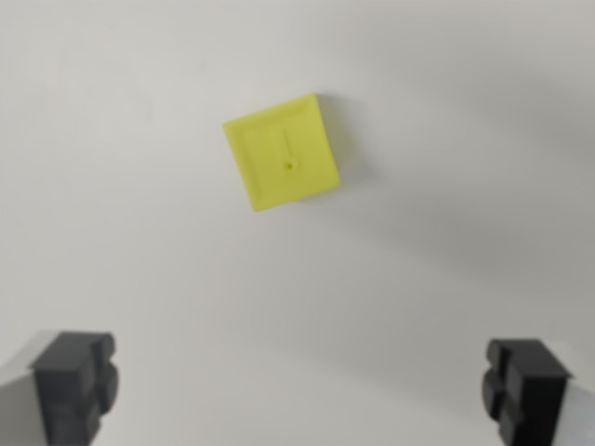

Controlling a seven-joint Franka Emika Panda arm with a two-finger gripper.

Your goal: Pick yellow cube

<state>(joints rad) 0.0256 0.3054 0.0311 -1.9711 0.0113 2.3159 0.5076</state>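
Hovering w/ gripper (pixel 297 390) wide, yellow cube (pixel 283 153) apart

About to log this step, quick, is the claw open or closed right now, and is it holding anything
Claw: open, jaws spread wide, holding nothing. The yellow cube lies apart from it on the white surface.

One bright yellow plastic cube (pixel 283 153) lies on the plain white table surface (pixel 446 232), toward its far edge in the wrist view; its top face bears one small dot and one short line. Two black blocky gripper fingers (pixel 74 383) show at the near edge, one at each corner. Nothing else can be counted there.
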